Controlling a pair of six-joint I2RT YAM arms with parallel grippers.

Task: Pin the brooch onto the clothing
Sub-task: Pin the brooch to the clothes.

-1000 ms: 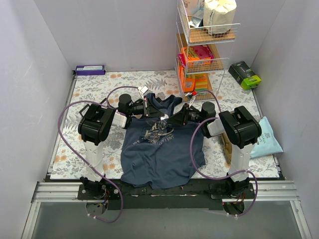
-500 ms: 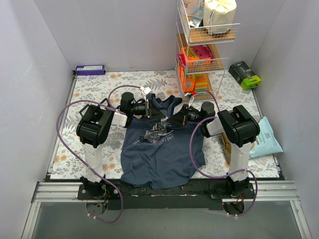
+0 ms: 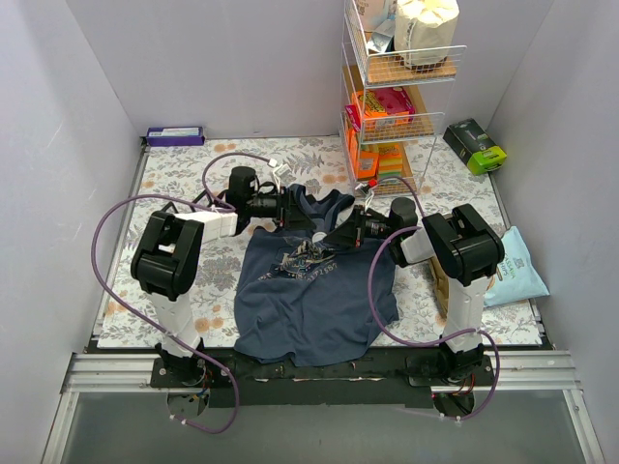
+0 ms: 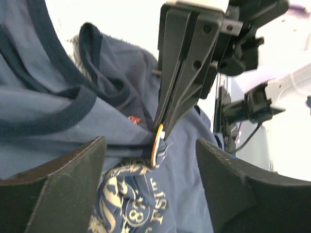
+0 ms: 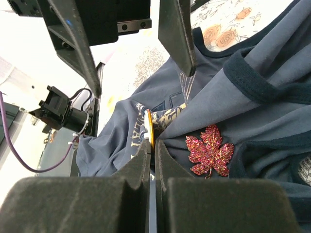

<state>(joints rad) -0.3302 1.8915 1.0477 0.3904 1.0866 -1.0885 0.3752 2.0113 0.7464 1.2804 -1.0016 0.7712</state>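
From above, the clothing (image 3: pixel 309 300) lies flat on the floral table (image 3: pixel 184 174) with both arms reaching in over its neckline. The left gripper (image 3: pixel 293 209) is at the collar and the right gripper (image 3: pixel 338 234) is just above the chest print. Both forearms are low and nearly level, pointing toward each other. The brooch is too small to make out here.

In the left wrist view, your left jaws stand wide apart with the right fingertips between them. The right fingers are closed, point nearly level toward the left gripper, and appear to have an orange sliver (image 4: pixel 156 144) caught at their tips. I cannot tell what it is. Before you pull away, check that the pin has gone through the cloth.

In the right wrist view, the red maple-leaf brooch (image 5: pixel 210 150) sits on the shirt below the dark neck trim, just beside your closed right fingertips. Keep that pinch steady and lift gently, so the fabric does not bunch or drag the leaf.
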